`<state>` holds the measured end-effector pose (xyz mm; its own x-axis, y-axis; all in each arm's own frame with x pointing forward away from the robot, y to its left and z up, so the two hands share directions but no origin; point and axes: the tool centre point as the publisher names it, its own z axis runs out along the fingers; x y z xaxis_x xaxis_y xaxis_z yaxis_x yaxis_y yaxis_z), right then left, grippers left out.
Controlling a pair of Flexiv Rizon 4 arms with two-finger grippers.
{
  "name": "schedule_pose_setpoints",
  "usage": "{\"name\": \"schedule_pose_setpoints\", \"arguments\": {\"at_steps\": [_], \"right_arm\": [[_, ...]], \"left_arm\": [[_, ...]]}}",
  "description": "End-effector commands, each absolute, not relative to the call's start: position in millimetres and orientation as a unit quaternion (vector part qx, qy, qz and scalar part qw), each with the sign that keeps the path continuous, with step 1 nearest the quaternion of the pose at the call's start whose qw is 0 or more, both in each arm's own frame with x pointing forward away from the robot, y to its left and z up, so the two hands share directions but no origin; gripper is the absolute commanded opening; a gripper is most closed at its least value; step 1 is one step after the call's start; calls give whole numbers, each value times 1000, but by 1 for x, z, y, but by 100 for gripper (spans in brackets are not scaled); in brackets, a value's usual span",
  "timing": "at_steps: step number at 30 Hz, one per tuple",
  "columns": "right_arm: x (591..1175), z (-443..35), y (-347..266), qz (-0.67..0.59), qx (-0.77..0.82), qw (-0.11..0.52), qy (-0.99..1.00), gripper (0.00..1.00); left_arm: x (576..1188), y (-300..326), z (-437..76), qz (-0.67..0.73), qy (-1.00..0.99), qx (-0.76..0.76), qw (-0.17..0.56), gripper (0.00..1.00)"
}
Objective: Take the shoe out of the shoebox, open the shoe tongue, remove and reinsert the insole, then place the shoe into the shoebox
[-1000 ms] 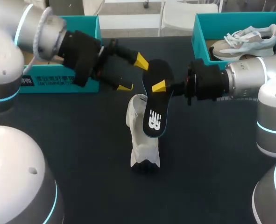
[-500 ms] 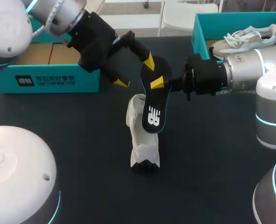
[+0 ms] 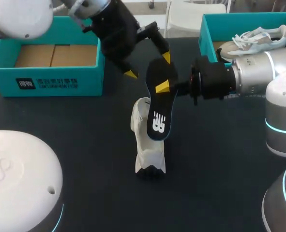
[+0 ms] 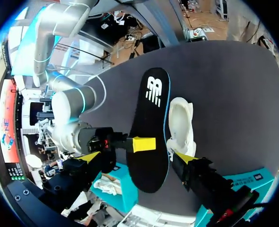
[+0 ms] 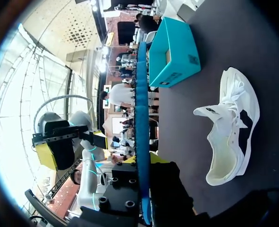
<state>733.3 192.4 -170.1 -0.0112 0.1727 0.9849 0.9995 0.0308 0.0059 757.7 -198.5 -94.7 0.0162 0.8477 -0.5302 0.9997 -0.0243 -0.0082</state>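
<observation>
Two teal shoeboxes sit at the far corners of the dark table [image 3: 84, 145]. The left shoebox [image 3: 46, 72] is open, showing only its cardboard floor. Just right of it, the left claw [image 3: 148, 65] hangs with its yellow fingers spread wide apart on either side of the upper end of the black insole [image 3: 159, 108], gripping nothing. The insole is held up on a slant. Its lower end is well above the opening of the white shoe [image 3: 145, 150], which rests on the table near the middle, outside both boxes. The right claw [image 3: 164, 88] reaches in from the right and is clamped on the insole around its middle. Behind that arm, the right shoebox [image 3: 208, 34] holds a beige-and-white sneaker [image 3: 259, 41].
</observation>
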Motion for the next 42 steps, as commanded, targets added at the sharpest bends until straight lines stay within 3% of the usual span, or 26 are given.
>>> {"name": "schedule_pose_setpoints", "arguments": {"at_steps": [1, 26, 42], "right_arm": [[729, -170, 193, -452, -535, 457, -548, 0], [730, -172, 196, -457, -536, 453, -546, 0], [730, -180, 197, -461, -536, 459, -539, 0]], "left_arm": [[768, -204, -88, 13, 711, 703, 17, 100], [782, -213, -75, 19, 697, 717, 19, 100], [752, -213, -14, -15, 680, 730, 61, 100]]}}
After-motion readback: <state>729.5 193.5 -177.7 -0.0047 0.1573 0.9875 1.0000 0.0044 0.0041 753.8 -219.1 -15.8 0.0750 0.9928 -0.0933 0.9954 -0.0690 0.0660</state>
